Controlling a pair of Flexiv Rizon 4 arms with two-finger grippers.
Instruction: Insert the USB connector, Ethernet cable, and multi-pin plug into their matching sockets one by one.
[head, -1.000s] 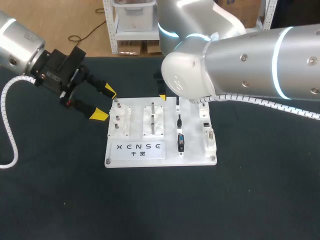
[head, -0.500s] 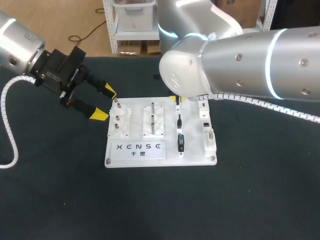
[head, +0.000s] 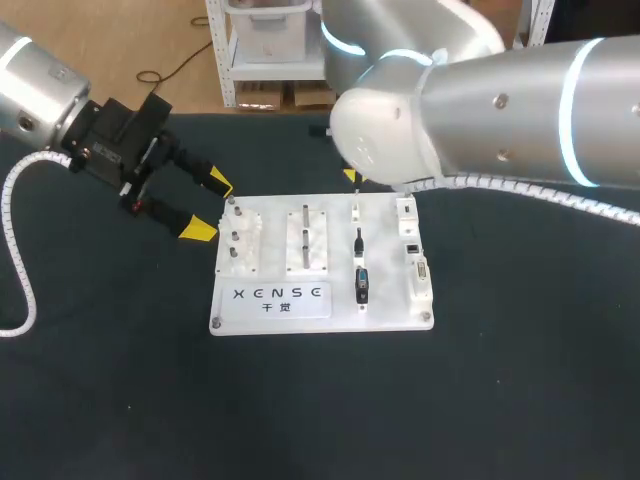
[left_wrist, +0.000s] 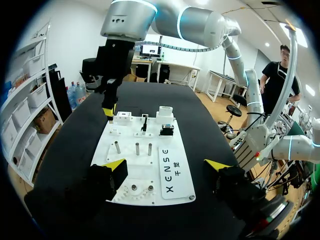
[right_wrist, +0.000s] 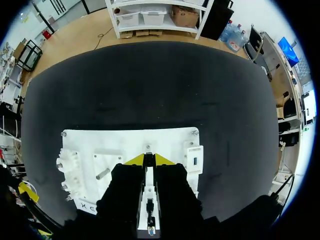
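Above the board's (head: 385, 300) far side, right end effector (right_wrist: 148, 160) pressed together, left end effector (head: 209, 206) spread aside: a small connector apparently picked already, so next it must go into its matching socket.

Overhead, the right arm (head: 480, 120) hid nearly all of the right tool (head: 350, 177), and the sockets (head: 420, 272) on the board (head: 385, 300) looked too small to identify.

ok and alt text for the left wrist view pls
The left gripper hangs open over the near end of a white connector board on a black table, with one yellow-tipped finger at each side. At the board's far end, the right gripper points straight down.
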